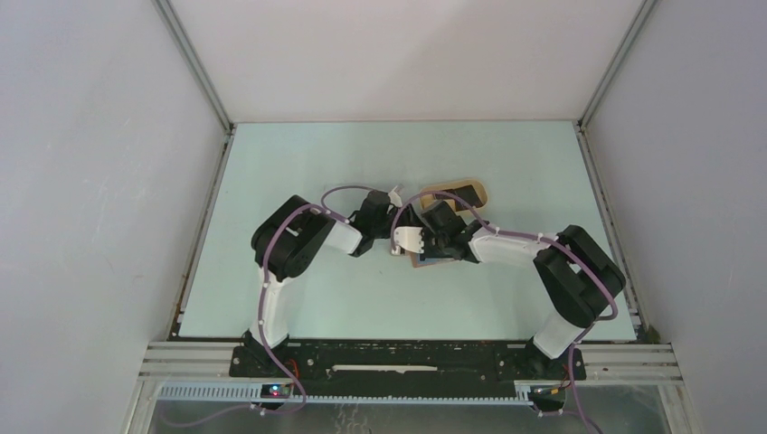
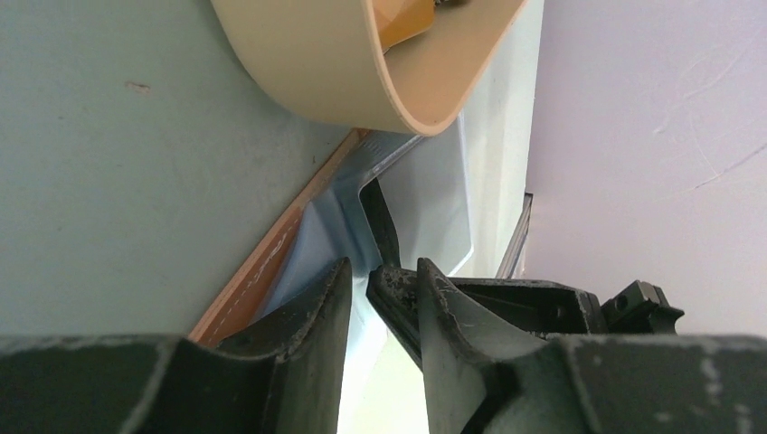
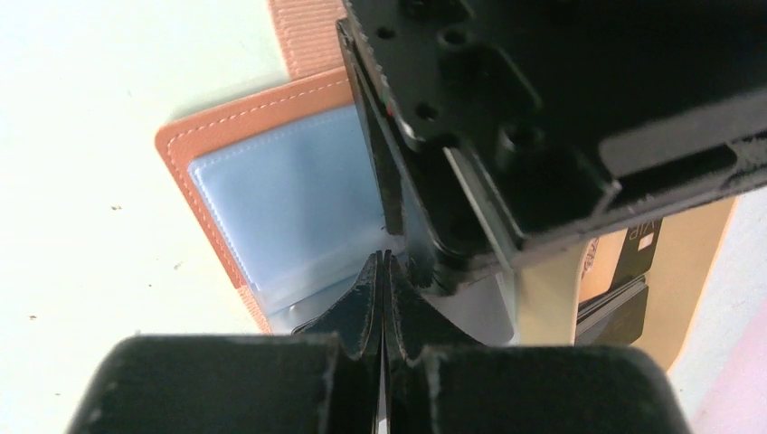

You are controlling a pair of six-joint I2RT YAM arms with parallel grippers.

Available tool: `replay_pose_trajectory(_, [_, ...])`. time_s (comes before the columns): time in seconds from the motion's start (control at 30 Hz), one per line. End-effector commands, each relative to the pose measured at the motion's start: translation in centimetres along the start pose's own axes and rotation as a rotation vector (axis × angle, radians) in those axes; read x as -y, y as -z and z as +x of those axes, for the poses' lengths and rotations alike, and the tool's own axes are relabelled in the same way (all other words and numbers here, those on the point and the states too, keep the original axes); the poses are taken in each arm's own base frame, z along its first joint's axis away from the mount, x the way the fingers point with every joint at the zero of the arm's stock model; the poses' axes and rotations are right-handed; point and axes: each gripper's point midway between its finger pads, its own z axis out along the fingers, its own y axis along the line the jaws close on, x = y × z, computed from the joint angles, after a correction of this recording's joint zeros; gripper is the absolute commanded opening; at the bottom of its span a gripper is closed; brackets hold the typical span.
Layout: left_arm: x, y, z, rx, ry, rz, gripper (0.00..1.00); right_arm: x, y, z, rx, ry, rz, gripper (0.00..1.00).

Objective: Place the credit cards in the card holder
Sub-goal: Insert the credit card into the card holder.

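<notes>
- Reddish-brown leather edges the card holder [image 3: 271, 181], which lies opened flat on the counter [image 3: 81, 136] with its bluish clear pockets facing up. In the top view it sits at the centre of the frame, under both wrists.
- The right gripper [image 3: 384, 271] has its jaws pressed fully together, tips down at the pocket's lower edge in its own view. Whether they pinch the sleeve film I cannot tell.
- The left gripper [image 2: 382, 271] has its jaws partly apart, with pale counter showing through the gap. No card is visible between them.
- The credit cards [image 3: 624, 258], one orange-yellow [image 2: 405, 25], are in the beige tray [image 2: 317, 63]. The tray is just beyond the holder, up and to the right of it in the top view.
- The coming move likely turns on that short gap between the cards ahead and the pocket below. The right wrist is nearer the tray, so the right jaws look likelier to fetch a card.
- From the left jaws, the holder's stitched edge runs diagonally up toward the tray.
</notes>
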Motion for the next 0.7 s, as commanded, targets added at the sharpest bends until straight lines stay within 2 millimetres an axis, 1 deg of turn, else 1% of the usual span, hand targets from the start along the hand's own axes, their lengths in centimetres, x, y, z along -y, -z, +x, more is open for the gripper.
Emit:
replay_pose_trajectory(0.0, [-2.2, 0.5, 0.8, 0.02, -0.005, -0.066, 0.39, 1.7, 1.6, 1.8, -0.043, -0.066, 0.065, 0.01])
replay_pose_trajectory(0.13, [-1.1, 1.3, 0.0, 0.066, -0.021, -0.035, 0.39, 1.6, 1.9, 1.6, -0.027, -0.081, 0.056, 0.01])
replay_pose_trajectory(0.27, [-0.5, 2.2, -0.7, 0.1, -0.032, -0.031, 0.39, 1.4, 2.4, 1.1, 0.007, -0.104, 0.035, 0.01])
replay_pose_trajectory(0.57, [0.7, 4.1, -1.3, 0.155, -0.087, -0.015, 0.38, 1.1, 4.9, -0.7, 0.151, -0.221, -0.082, 0.04])
replay_pose_trajectory(0.63, [1.2, 4.8, -1.5, 0.175, -0.113, -0.013, 0.38, 1.3, 5.4, -1.0, 0.177, -0.247, -0.093, 0.04])
replay_pose_trajectory(0.67, [1.8, 5.3, -1.6, 0.189, -0.132, -0.004, 0.38, 1.4, 5.7, -1.1, 0.191, -0.26, -0.099, 0.04])
